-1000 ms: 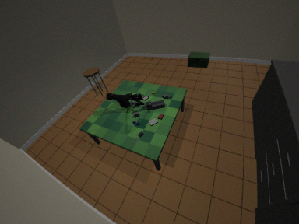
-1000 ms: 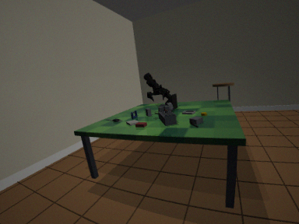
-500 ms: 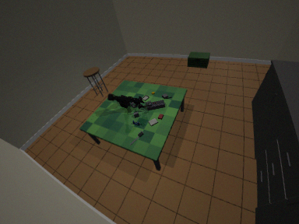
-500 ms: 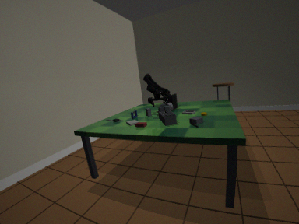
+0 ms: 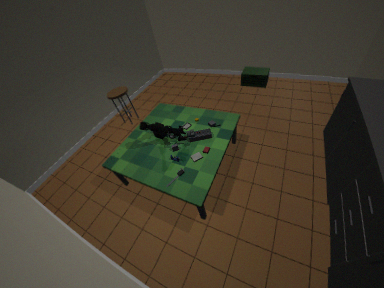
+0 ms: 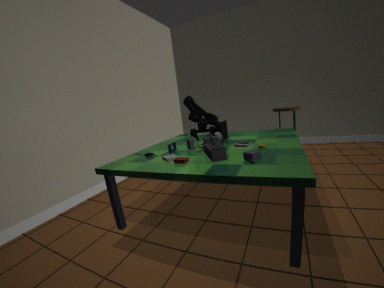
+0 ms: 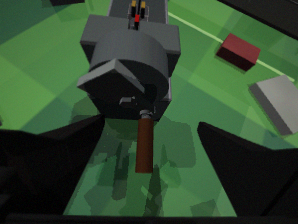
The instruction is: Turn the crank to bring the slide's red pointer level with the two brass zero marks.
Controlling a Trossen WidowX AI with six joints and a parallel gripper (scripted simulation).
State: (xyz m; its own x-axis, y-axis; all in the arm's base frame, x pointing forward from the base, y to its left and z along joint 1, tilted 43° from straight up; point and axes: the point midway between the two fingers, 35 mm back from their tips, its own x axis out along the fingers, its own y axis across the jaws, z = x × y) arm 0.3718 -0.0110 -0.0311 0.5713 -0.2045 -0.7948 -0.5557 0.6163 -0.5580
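The grey crank machine (image 5: 200, 135) (image 6: 215, 151) (image 7: 130, 52) stands on the green table. In the wrist view its round housing and angled crank arm face me, with the brown handle (image 7: 144, 145) sticking out towards me. The red pointer (image 7: 137, 21) sits in the slide's slot, a little nearer the crank than the two brass marks (image 7: 133, 9) (image 7: 143, 9). My gripper (image 7: 152, 122) is wide open and empty. Its fingers stand left and right of the handle in the wrist view, with gaps on both sides. In the top and exterior views the fingertips are too small to tell.
A red block (image 5: 206, 150) (image 6: 181, 160) (image 7: 239, 51) and a pale flat block (image 5: 197, 157) (image 6: 170, 157) (image 7: 280, 104) lie to the machine's right in the wrist view. A grey box (image 5: 212, 123) (image 6: 251, 155), a yellow piece (image 5: 197, 119) (image 6: 262, 146) and a blue object (image 5: 174, 158) (image 6: 174, 146) are also on the table.
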